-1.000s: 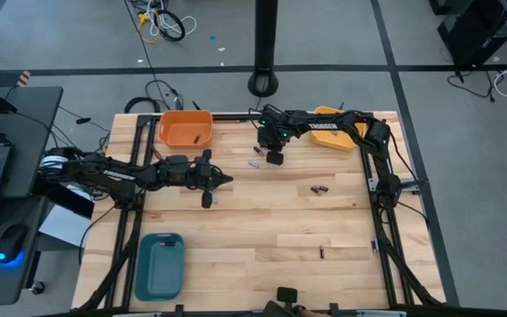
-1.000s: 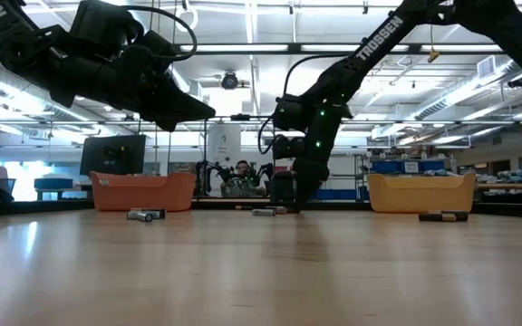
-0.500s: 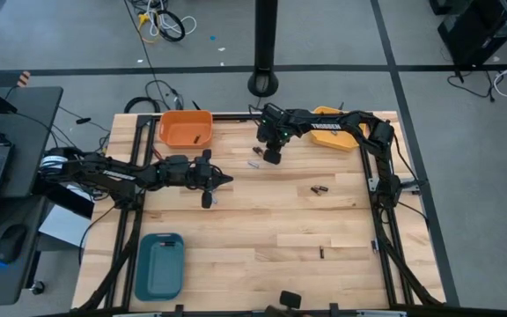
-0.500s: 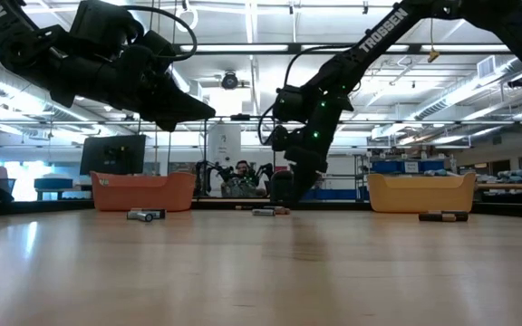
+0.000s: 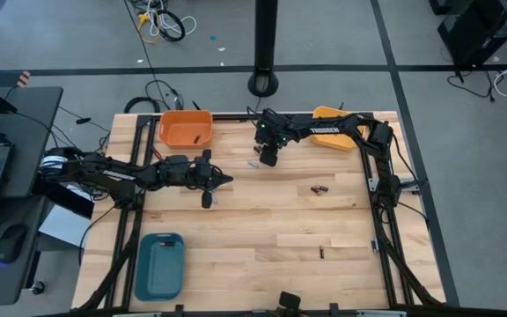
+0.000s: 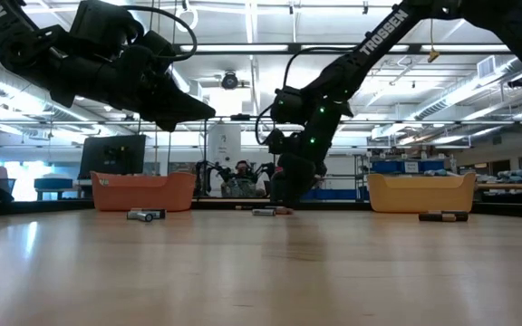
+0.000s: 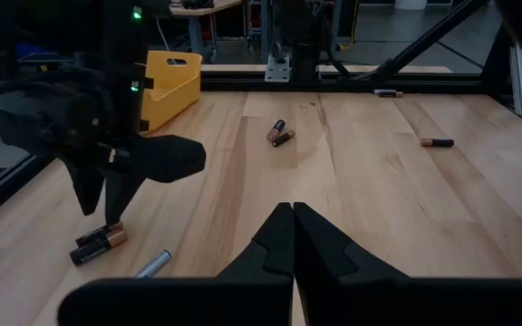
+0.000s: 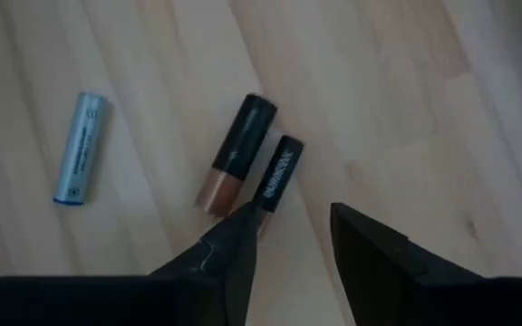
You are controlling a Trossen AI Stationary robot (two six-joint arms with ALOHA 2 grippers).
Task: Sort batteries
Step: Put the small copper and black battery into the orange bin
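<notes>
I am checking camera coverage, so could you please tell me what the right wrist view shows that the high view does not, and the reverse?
Only the right wrist view resolves three separate batteries: a silvery-blue battery apart from two black-and-copper batteries lying side by side, with the right hand open over them.

Only the high view shows the orange tray, yellow tray, teal tray, the left hand and scattered batteries.

Both show the wooden table.

Wooden table (image 5: 271, 233) carries scattered batteries (image 5: 319, 189) and three trays (image 5: 186, 128)
</notes>
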